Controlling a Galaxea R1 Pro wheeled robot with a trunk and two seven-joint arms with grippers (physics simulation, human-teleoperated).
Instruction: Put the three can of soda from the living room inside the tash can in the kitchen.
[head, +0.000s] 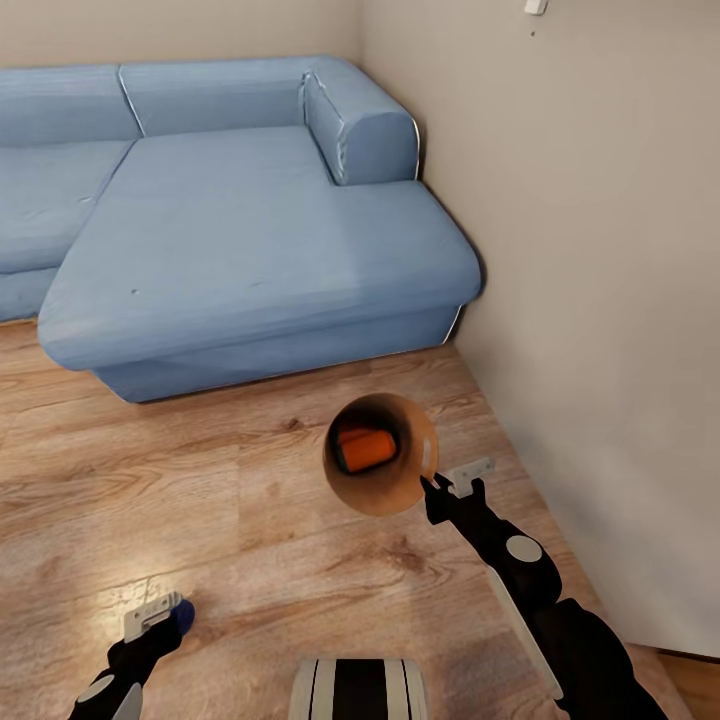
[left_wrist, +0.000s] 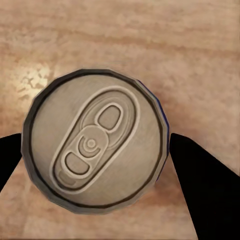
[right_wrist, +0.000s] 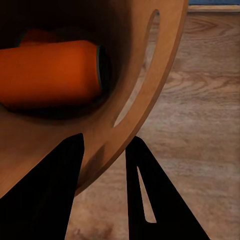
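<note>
My right gripper (head: 440, 482) is shut on the rim of the wood-brown trash can (head: 395, 490), held above the floor with its mouth tipped toward my head camera. An orange soda can (head: 366, 449) lies on its side inside. In the right wrist view one finger sits inside the bin wall (right_wrist: 155, 85) and the other outside, with the orange can (right_wrist: 50, 72) deep within. At the lower left, my left gripper (head: 165, 615) is shut on a dark blue soda can (head: 183, 613). Its pale top (left_wrist: 95, 142) with pull tab sits between the two black fingers (left_wrist: 200, 185).
A big light-blue corner sofa (head: 250, 230) fills the far side. A beige wall (head: 600, 250) runs close along the right. Wood-plank floor (head: 250, 520) lies between the sofa and my base (head: 358, 690).
</note>
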